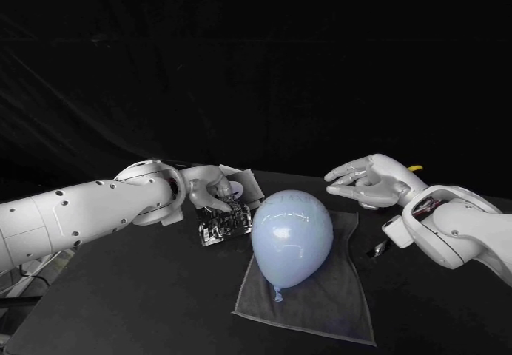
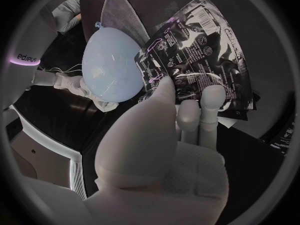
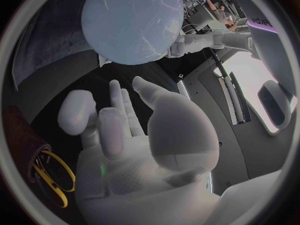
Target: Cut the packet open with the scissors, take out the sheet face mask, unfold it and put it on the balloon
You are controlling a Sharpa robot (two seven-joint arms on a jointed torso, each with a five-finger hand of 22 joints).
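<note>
Just left of the balloon (image 1: 290,235), the packet (image 1: 222,222) hangs from the left robot hand (image 1: 219,188), pinched at one edge between thumb and fingers, long axis running down toward the tabletop (image 1: 128,303); can't tell if the lower edge touches it. Right robot hand (image 1: 368,181) hovers on the far side of the balloon, fingers curled toward the thumb, nothing in it. Yellow-handled scissors (image 3: 53,182) sit just behind it, so I'd say the right side is nearer for that pickup, and the cut must then reach across the balloon and its grey cloth (image 1: 331,296).
</note>
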